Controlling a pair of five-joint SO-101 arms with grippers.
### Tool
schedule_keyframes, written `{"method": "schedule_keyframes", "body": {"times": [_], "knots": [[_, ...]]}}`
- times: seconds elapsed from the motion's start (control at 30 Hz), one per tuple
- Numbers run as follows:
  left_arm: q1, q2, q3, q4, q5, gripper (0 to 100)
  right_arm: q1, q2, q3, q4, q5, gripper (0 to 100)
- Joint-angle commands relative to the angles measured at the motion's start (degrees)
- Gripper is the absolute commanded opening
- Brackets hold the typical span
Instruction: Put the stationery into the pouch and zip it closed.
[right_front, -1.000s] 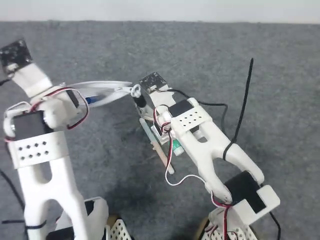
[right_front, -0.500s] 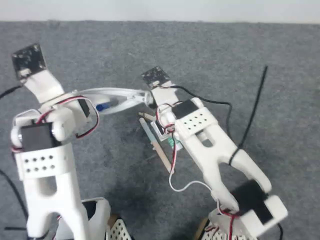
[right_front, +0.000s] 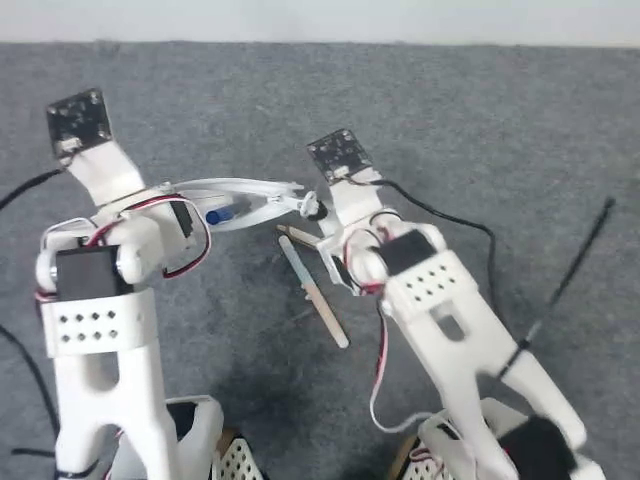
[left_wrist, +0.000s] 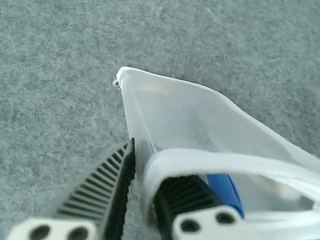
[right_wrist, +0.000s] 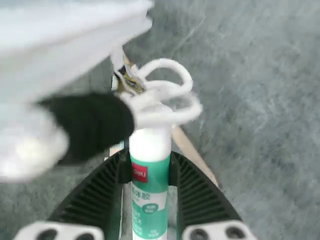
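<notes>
Clamped on a glue stick (right_wrist: 148, 192), the right gripper (right_wrist: 148, 159) has lifted off the carpet (right_front: 450, 120) to the looped white zip cord at the right-hand end of the clear pouch (left_wrist: 200, 125), pinched at its rim by the left gripper (left_wrist: 145, 165), so insertion looks next, with a wooden stick (right_front: 328, 318) lying just nearer.

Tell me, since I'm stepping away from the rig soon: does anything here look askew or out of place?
The glue stick in the right hand seems to sit against the looped white zip cord at one end of the pouch, not at an opening. Flat sticks lie loose on the carpet, outside the pouch.
</notes>
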Motion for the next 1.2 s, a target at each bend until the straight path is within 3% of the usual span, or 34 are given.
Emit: {"method": "schedule_keyframes", "body": {"times": [0.0,0.87,1.17], "knots": [[0.4,-1.4,-1.2,-2.0,-0.4,1,1.7,-10.2,2.5,-4.6,-0.2,0.6],[0.4,-1.4,-0.8,-2.0,-0.5,1,1.3,-37.3,11.5,-5.6,-0.4,0.6],[0.4,-1.4,-0.8,-2.0,-0.5,1,-5.1,-46.5,13.4,-5.6,-0.4,0.6]]}}
